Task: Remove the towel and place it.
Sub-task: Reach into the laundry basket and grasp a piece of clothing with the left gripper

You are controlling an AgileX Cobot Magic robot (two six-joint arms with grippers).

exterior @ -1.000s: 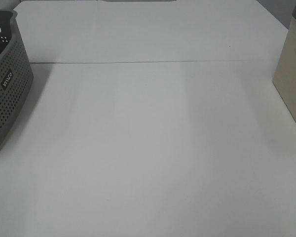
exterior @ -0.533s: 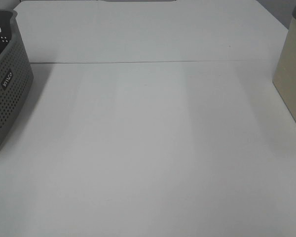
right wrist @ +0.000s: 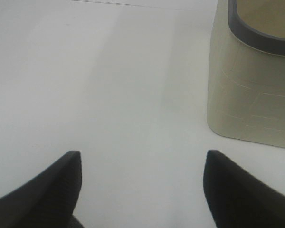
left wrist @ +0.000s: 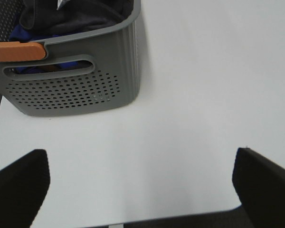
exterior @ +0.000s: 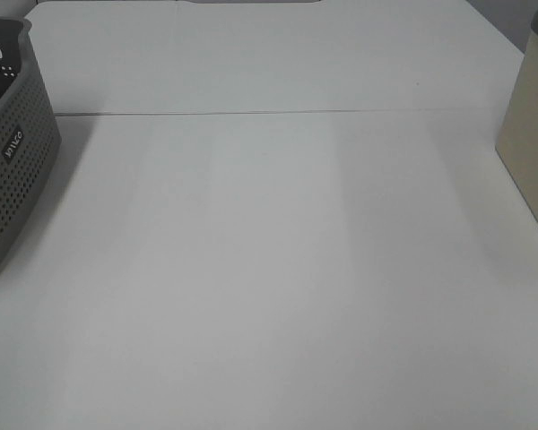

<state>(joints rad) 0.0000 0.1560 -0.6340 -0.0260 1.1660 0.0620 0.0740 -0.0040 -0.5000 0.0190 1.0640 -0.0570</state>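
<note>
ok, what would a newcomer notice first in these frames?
First, the perforated grey basket at the left edge of the white table, with the dark towel bundled inside it. Opposite it, a beige bin stands at the right edge. The left gripper and the right gripper hang open over the table, holding nothing.

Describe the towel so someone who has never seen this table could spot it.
On the white table, find the grey perforated basket at its left edge. The towel is the cloth bunched inside it. It is nearly black, unlike the blue item beside it.
</note>
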